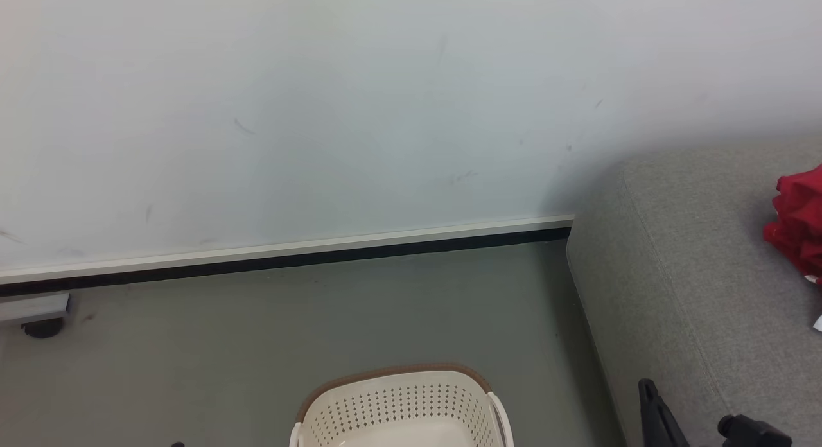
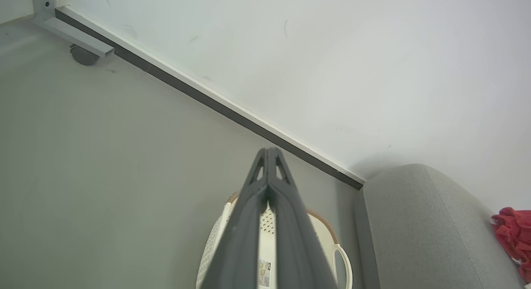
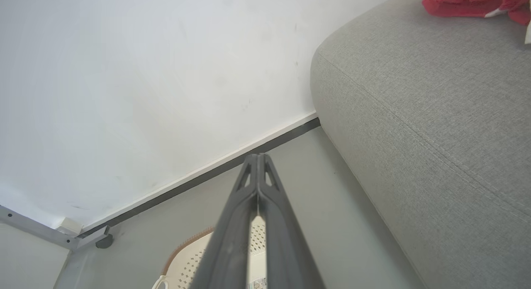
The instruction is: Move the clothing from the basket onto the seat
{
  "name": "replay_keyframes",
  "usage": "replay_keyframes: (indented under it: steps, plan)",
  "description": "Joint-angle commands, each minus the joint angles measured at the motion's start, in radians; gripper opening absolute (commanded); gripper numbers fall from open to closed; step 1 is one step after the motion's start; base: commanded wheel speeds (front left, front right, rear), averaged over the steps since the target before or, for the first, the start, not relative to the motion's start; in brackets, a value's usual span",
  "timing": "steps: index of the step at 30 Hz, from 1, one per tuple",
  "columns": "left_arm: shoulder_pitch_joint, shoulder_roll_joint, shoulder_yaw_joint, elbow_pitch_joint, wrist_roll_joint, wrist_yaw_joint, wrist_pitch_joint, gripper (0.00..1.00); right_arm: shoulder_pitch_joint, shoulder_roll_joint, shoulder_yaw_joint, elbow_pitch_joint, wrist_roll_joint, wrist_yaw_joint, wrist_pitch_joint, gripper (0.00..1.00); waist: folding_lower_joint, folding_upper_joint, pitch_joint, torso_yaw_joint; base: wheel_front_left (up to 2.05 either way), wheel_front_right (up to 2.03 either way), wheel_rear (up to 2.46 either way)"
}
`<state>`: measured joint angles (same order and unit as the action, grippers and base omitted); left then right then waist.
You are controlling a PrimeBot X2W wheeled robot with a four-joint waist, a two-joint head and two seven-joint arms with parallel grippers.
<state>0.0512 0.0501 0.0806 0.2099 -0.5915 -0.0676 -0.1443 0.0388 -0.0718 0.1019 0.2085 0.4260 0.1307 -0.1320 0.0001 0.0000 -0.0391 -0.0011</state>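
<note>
Bare floor is lying open between the basket and the wall, while the seat is walling off the right side, with clothing sitting on top.

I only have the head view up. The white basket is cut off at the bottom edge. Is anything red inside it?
Observer: The left wrist view looks into the basket. The part of the basket seen between the fingers is bare except for a paper label; no red there.
Operator: Is the left gripper holding anything?
Observer: No. The left gripper is shut, fingers pressed together with nothing between them.
Operator: The red heap on the grey seat is cut off too.
Observer: The right wrist view shows white trim on that clothing, which lies on the seat.
</note>
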Motion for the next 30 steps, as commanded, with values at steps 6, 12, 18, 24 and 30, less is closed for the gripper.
replay_keyframes:
  steps: [6,12,18,24,30]
  plan:
    - [-0.044,0.003,0.01,-0.015,-0.124,-0.002,0.033,0.0,-0.041,-0.018,-0.005,-0.012,0.159,0.0,0.008,0.0,0.0,0.0,0.003,0.0,0.0,0.0,0.0]
    - [-0.055,0.002,0.015,-0.014,-0.207,-0.004,0.057,0.0,-0.049,-0.026,-0.007,-0.011,0.268,0.0,0.015,0.0,0.0,0.0,0.005,0.0,0.0,0.0,0.0]
    - [-0.067,0.002,0.019,-0.013,-0.272,-0.005,0.077,0.0,-0.058,-0.033,-0.008,-0.01,0.353,0.0,0.018,0.0,0.0,0.0,0.007,0.0,0.0,0.0,0.0]
    - [-0.076,0.002,0.024,-0.012,-0.346,-0.007,0.099,0.0,-0.066,-0.041,-0.009,-0.008,0.45,0.0,0.024,0.0,0.0,0.0,0.009,0.0,0.0,0.0,0.0]
    - [-0.089,0.002,0.028,-0.011,-0.415,-0.009,0.119,0.0,-0.075,-0.049,-0.009,-0.007,0.542,0.0,0.027,0.0,0.0,0.0,0.011,0.0,0.0,0.0,0.0]
